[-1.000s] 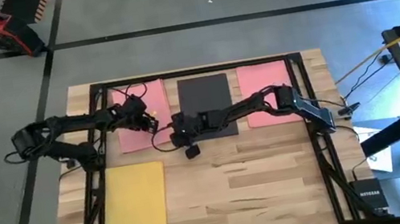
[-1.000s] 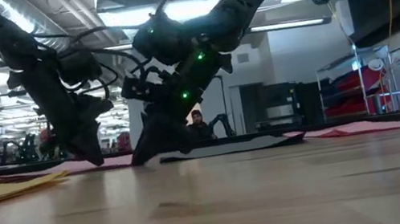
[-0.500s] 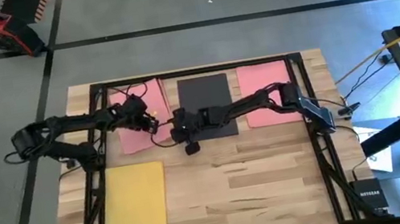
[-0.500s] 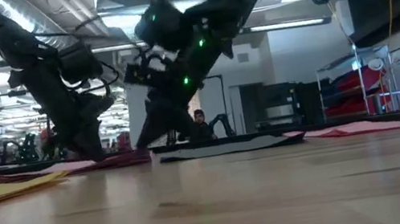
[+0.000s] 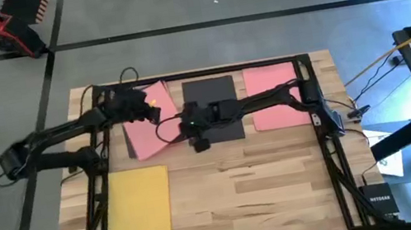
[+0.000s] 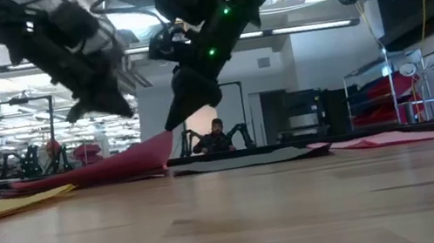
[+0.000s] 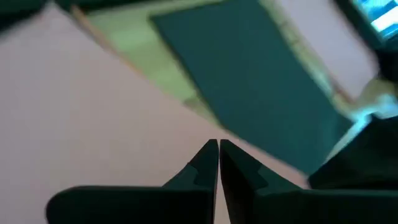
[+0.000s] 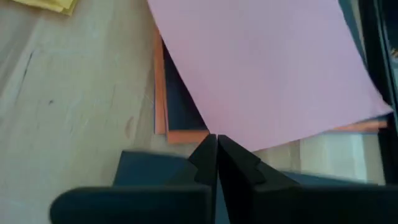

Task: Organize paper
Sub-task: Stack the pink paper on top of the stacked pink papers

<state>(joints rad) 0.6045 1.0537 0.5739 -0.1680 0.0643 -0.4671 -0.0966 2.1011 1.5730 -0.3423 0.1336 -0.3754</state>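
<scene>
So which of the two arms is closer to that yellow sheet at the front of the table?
Left. The left gripper is over the tilted pink sheet, just beyond the yellow sheet. The right gripper is at the black sheet, farther toward the middle.

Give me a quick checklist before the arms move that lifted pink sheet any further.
1. Right tool shut on the pink sheet's edge: ok.
2. Left tool gripping the same sheet: cannot tell; fingers together.
3. Sheet raised off the table on one side: ok.
4. Orange sheet and dark sheet beneath left lying flat: ok.
5. Black sheet undisturbed: cannot tell; the right arm crosses it.
6. Yellow sheet clear of both arms: ok.
</scene>
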